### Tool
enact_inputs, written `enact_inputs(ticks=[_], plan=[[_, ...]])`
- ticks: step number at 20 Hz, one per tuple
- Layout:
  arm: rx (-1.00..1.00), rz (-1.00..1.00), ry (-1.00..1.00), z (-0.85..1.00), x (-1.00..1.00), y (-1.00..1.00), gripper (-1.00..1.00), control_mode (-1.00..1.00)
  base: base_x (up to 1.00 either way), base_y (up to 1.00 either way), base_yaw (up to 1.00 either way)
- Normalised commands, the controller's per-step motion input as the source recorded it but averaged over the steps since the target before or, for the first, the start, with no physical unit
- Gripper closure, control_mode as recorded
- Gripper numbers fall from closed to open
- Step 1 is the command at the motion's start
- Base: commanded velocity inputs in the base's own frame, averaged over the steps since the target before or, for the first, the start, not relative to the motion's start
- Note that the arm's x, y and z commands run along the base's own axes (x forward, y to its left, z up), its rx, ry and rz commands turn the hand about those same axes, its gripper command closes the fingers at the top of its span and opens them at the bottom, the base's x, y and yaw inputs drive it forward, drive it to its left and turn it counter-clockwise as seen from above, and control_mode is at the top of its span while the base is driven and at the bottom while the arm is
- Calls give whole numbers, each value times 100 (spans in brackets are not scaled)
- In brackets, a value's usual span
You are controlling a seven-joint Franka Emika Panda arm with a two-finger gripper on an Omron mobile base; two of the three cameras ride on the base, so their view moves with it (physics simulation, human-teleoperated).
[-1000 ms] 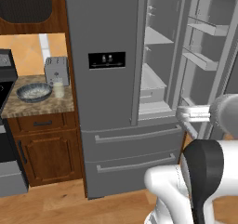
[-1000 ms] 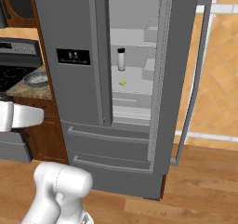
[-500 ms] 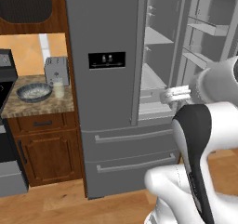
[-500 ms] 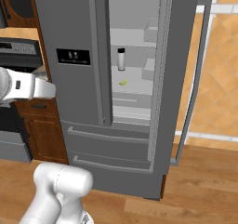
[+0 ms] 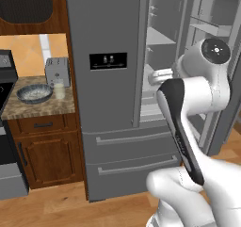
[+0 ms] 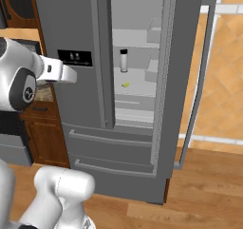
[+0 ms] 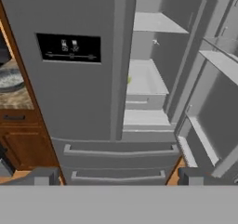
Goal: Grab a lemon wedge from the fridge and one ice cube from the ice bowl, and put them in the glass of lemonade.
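The fridge (image 6: 85, 28) has its right door open, the tiny lemon wedge (image 6: 126, 84) lies on a shelf at 6 o'clock from a small bottle (image 6: 124, 60), no writing is readable, and the gripper (image 7: 118, 175) is spread wide, holding nothing.

The grey fridge (image 6: 85, 28) is standing mid-frame with its right door swung open. The tiny yellow-green lemon wedge (image 6: 126, 84) is lying on a middle shelf. At left, the ice bowl (image 5: 34, 93) and glass of lemonade (image 5: 59, 90) are sitting side by side.
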Motion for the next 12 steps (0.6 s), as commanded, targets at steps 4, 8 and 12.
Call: enact_inputs(ticks=[4,8,12], plan=[[3,13,0,-8,64,-35,-100,-100,0,0,0],[0,3,0,-2,75,0,-100,-100,0,0,0],[0,0,0,-18,71,0,-100,-100,0,0,0]])
